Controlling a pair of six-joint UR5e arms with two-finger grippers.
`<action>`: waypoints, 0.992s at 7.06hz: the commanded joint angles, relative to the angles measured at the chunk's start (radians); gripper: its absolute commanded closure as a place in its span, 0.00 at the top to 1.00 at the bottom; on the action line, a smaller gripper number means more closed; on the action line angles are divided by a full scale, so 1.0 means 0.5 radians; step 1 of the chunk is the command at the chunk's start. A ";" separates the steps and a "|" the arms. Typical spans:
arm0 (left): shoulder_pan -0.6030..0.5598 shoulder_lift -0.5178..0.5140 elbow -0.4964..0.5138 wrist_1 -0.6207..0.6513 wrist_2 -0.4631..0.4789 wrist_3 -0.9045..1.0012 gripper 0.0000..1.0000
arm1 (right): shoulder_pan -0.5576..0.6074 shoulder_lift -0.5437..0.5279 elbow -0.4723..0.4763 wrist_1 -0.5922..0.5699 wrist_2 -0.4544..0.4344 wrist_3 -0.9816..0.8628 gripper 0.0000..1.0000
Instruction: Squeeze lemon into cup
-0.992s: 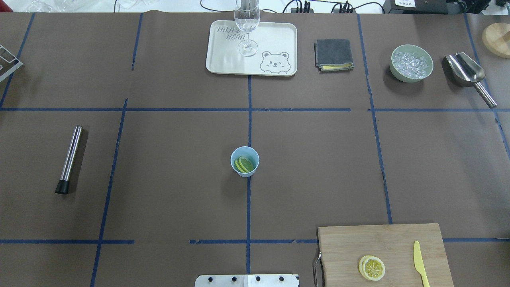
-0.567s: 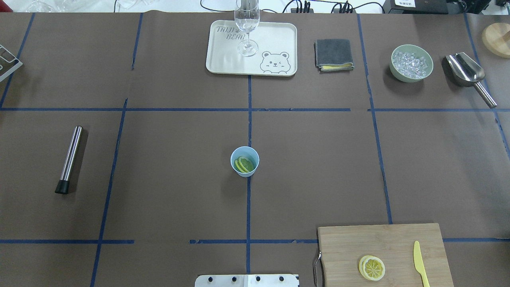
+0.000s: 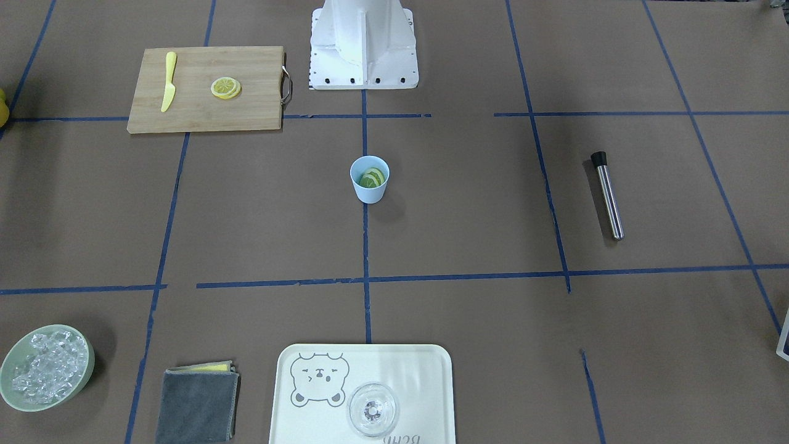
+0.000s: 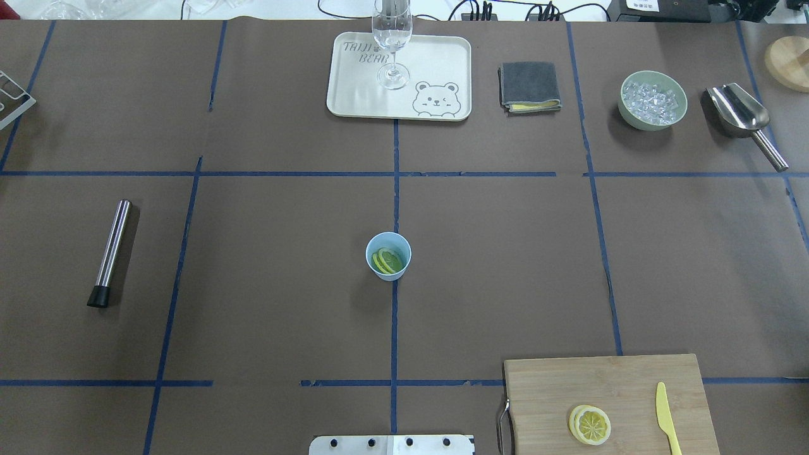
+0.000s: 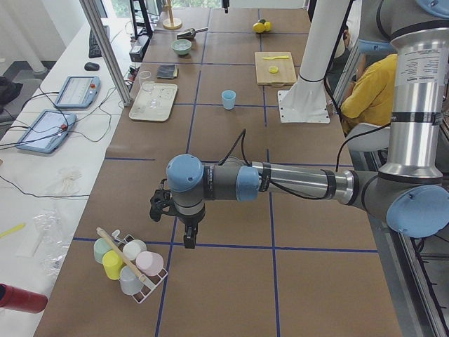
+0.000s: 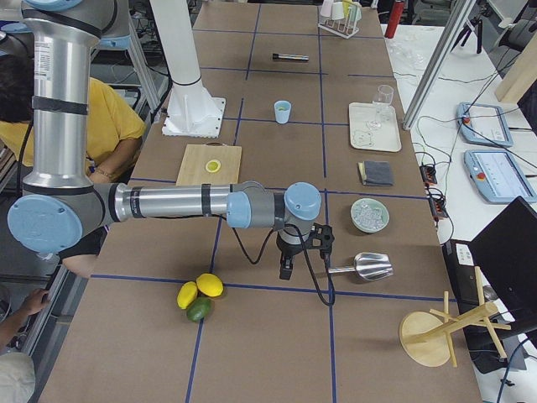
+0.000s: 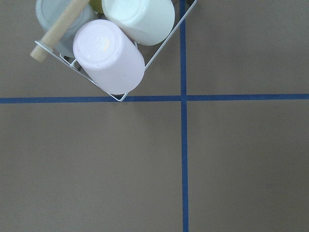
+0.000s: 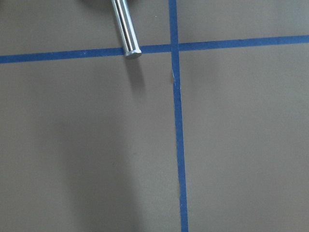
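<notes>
The pale blue cup (image 4: 388, 256) stands at the table's middle, with yellow-green citrus slices inside; it also shows in the front view (image 3: 369, 179). A yellow lemon slice (image 4: 593, 424) lies on the wooden cutting board (image 4: 569, 379) at the near right, beside a yellow plastic knife (image 4: 663, 411). Neither gripper shows in the overhead or front view. The left gripper (image 5: 188, 239) hangs far off at the table's left end, above a cup rack (image 7: 116, 53). The right gripper (image 6: 285, 270) hangs at the right end near a metal scoop (image 6: 365, 267). I cannot tell whether either is open or shut.
A steel muddler (image 4: 110, 253) lies at the left. A tray (image 4: 430, 63) with a clear stemmed glass (image 4: 392, 38), a grey cloth (image 4: 529, 86), a green bowl of ice (image 4: 653, 100) and the scoop (image 4: 739, 114) line the far edge. Whole fruits (image 6: 200, 295) lie near the right arm.
</notes>
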 commanded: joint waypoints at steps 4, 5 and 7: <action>0.000 0.007 -0.021 0.009 -0.007 0.069 1.00 | 0.062 0.010 0.002 0.002 -0.008 0.001 1.00; 0.000 0.007 -0.021 0.006 -0.007 0.069 1.00 | 0.062 0.010 0.001 0.002 -0.008 -0.002 1.00; 0.000 -0.018 -0.024 0.006 -0.007 0.069 1.00 | 0.062 0.010 -0.005 0.002 -0.008 -0.002 1.00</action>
